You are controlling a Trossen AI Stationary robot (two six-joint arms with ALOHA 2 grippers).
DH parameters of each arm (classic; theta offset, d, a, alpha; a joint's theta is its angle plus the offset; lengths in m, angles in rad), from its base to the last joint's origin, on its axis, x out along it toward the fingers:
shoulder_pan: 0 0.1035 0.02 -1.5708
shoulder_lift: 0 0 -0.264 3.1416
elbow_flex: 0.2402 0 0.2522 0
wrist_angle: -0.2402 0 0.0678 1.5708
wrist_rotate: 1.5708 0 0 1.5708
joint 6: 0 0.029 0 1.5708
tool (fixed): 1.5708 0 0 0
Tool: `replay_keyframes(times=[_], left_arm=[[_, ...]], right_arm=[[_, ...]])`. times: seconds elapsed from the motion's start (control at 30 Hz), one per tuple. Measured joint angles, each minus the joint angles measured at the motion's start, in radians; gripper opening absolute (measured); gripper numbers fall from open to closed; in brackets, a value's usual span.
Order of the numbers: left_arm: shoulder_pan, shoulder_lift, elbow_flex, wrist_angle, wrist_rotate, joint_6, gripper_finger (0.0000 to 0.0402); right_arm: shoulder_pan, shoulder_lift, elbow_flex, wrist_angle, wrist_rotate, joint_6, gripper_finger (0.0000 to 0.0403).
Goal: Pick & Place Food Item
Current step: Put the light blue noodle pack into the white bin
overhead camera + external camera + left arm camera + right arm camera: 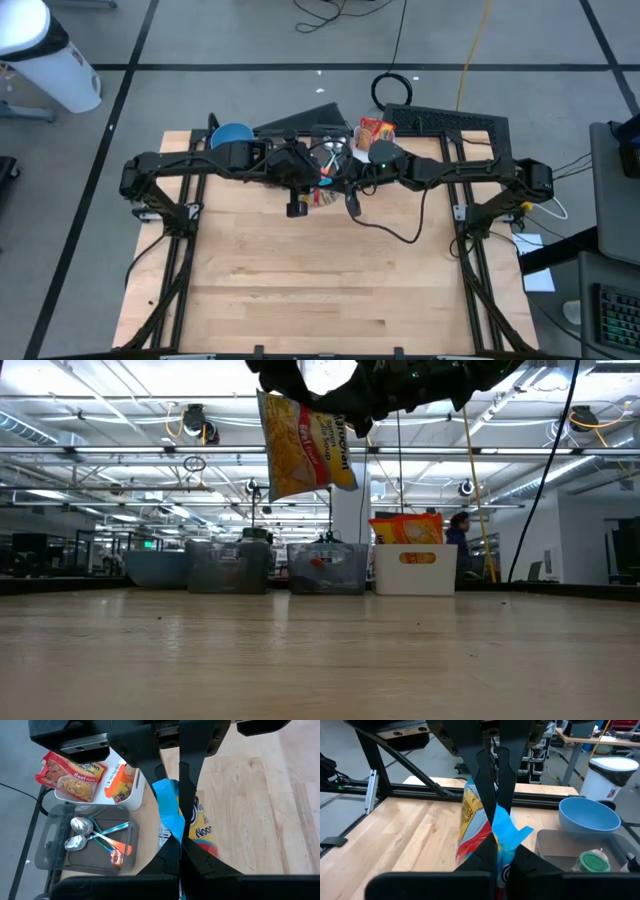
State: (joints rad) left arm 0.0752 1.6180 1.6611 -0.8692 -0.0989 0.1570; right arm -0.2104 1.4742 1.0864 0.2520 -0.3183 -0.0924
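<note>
Large open workshop seen beyond wooden table [330, 280]. Noodle packet [303, 443] held in air well above table, near white bin [415, 568], apparently mid-handover. Left gripper [176, 827] closed on packet's blue edge; right gripper [496, 827] clamped on same packet from opposite side. Double grip judged to keep packet secure during transfer. More packets kept in white bin; spoons [95, 837] in grey tray beside it. Target place probably white bin, not certain.
</note>
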Motion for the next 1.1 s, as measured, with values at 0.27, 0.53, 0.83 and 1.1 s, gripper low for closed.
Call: replay_keyframes(times=[0.27, 0.53, 0.83, 1.1], left_arm=[[0.0, 0.0, 0.0, 0.001, -0.006, 0.0, 0.0001], [0.003, -0.001, 0.0, 0.005, -0.022, 0.003, 0.0009], [0.003, -0.001, 0.0, 0.006, -0.028, -0.002, 0.0064], [0.003, -0.017, 0.0, 0.009, -0.035, -0.012, 0.015]], right_arm=[[0.0, 0.0, 0.0, 0.005, 0.002, -0.024, 0.0], [-0.001, 0.0, 0.0, 0.011, 0.003, -0.025, 0.0], [0.0, 0.0, -0.001, 0.016, 0.001, -0.028, 0.0], [0.0, 0.0, -0.001, 0.026, 0.0, -0.028, 0.0]])
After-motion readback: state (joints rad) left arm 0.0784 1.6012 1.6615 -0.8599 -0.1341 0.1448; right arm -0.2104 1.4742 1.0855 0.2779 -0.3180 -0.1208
